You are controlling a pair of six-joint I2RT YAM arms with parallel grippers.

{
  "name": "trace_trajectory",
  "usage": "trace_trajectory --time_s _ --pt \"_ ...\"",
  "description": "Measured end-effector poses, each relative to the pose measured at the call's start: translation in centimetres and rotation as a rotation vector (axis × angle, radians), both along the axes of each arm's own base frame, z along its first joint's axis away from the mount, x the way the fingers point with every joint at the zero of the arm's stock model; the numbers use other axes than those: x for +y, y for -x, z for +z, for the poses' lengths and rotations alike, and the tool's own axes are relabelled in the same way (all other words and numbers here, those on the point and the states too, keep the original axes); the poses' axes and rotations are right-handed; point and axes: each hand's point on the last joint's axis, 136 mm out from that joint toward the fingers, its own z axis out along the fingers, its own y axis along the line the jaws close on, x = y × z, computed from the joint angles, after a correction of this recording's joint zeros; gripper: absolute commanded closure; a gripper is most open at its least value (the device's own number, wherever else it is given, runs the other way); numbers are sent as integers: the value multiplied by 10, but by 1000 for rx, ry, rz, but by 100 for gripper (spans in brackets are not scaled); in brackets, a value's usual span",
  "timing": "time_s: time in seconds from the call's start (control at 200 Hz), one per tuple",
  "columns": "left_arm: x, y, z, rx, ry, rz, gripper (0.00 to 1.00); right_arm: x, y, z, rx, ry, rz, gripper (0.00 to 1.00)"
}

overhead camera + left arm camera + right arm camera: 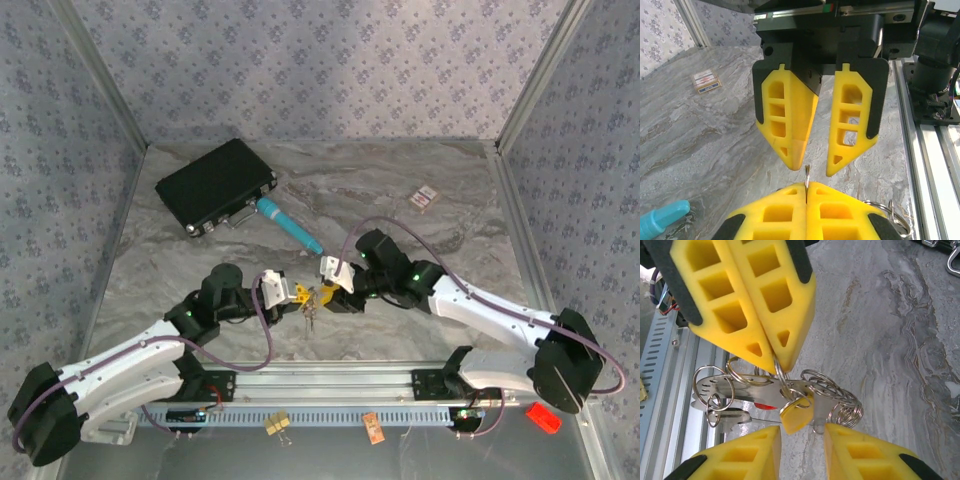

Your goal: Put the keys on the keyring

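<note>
My left gripper (806, 188) is shut on the keyring's thin metal ring (806, 175), which stands edge-on between its tips. Facing it tip to tip over the middle of the table is my right gripper (802, 434), open. From the held ring (782, 376) hangs a bunch: a yellow-headed key (798, 413), a sliver of a red key head (765, 406), a flat metal plate (740, 389) and several steel rings (840, 402). The yellow key head dangles just above the gap of the right fingers and touches neither. In the top view the bunch (312, 300) hangs between both grippers.
A black case (215, 185) and a teal pen-like tool (290, 225) lie at the back left, a small card packet (425, 197) at the back right. On the near rail (330, 410) sit a binder clip (278, 424), an orange tag (373, 428) and a red piece (543, 417).
</note>
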Motion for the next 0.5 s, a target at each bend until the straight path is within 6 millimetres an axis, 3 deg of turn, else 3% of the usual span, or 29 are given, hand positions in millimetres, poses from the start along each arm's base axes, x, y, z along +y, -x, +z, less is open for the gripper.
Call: trace_trajectory --time_s 0.24,0.5 --pt "0 -1 -1 -4 8 5 100 6 6 -8 13 -25 -5 65" --pt "1 -1 -4 0 11 11 100 -4 4 -37 5 -21 -89 63"
